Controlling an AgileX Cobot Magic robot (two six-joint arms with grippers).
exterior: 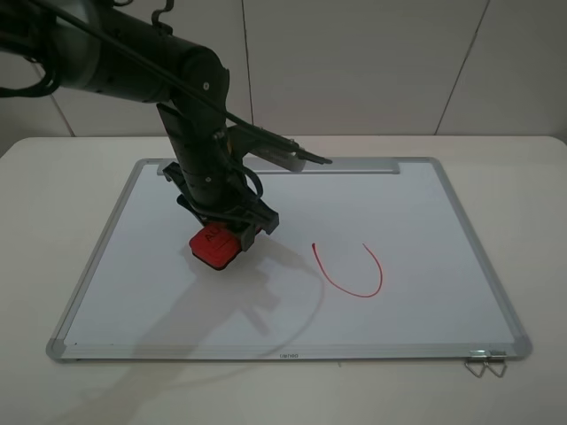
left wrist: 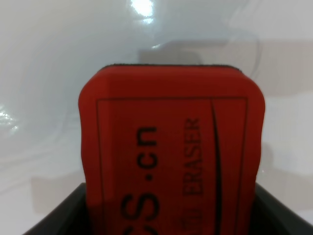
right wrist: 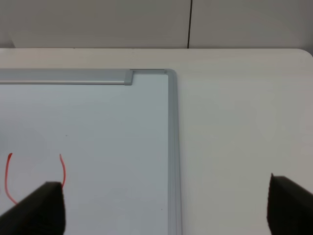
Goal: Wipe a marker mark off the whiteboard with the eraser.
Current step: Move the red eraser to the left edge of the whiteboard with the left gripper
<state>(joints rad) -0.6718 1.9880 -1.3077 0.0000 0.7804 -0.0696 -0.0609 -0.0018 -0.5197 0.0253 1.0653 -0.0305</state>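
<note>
The whiteboard (exterior: 399, 221) lies flat on the table, its silver tray strip (exterior: 354, 166) along the far edge. Above its left part is the red eraser (exterior: 213, 245), face up, with my left gripper (exterior: 223, 239) shut on it from above. The left wrist view is filled by the eraser (left wrist: 171, 156), its dark felt edge clear of the board (left wrist: 49, 73). No "T"-shaped marker mark shows in any view. My right gripper (right wrist: 166, 203) is open, with the board's far right corner (right wrist: 170, 73) beyond it; it is outside the exterior view.
A red "U"-shaped curve (exterior: 350, 270) is drawn right of the eraser, its two ends also in the right wrist view (right wrist: 62, 169). Metal clips (exterior: 485, 363) lie at the board's near right corner. The left arm's cable (exterior: 283, 146) hangs over the tray strip.
</note>
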